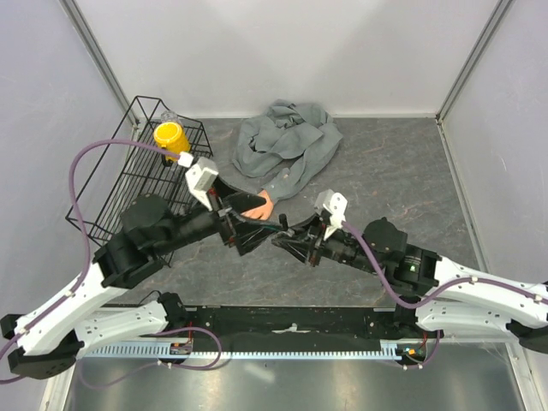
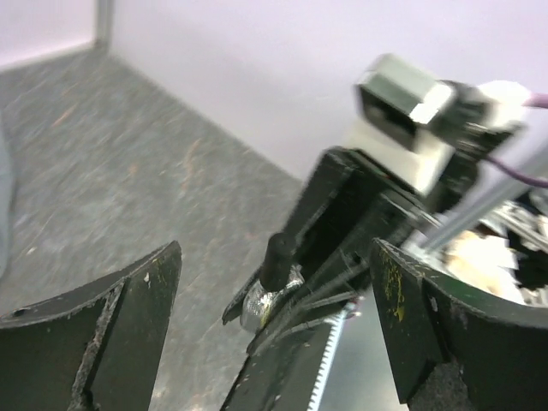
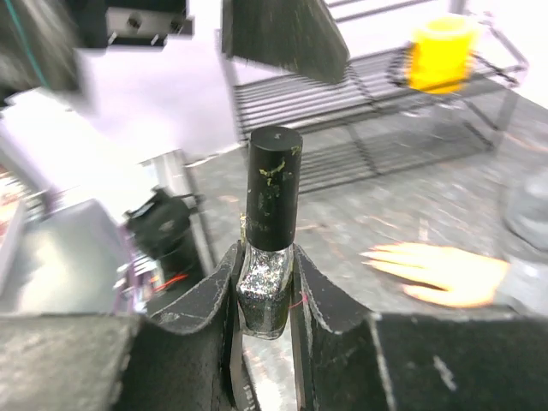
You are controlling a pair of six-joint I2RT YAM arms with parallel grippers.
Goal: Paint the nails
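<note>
A grey, scuffed, stone-patterned table (image 1: 385, 171) fills a booth of plain white walls (image 1: 282, 51) with metal posts at the corners. The mannequin hand (image 1: 260, 205) lies flat on it near the middle. A heaped grey shirt (image 1: 287, 137) sits behind the hand, its sleeve (image 1: 287, 181) running down to the wrist. On the hand's far left stands a black wire basket (image 1: 128, 184) holding a yellow cup (image 1: 170, 135). The left gripper (image 1: 244, 224) hangs just beside the hand on its near left, jaws spread wide and nothing between them. The right gripper (image 3: 267, 257), near the hand on its near right, is clamped on the glittery glass body of a nail polish bottle (image 3: 272, 197), which stands upright with its black cap on. The two grippers face each other tip to tip in front of the hand. The hand's long axis runs on a diagonal from the sleeve, and the nails (image 3: 374, 254) at its fingertips point toward the near edge and the left gripper; they are too small for their colour to be told
</note>
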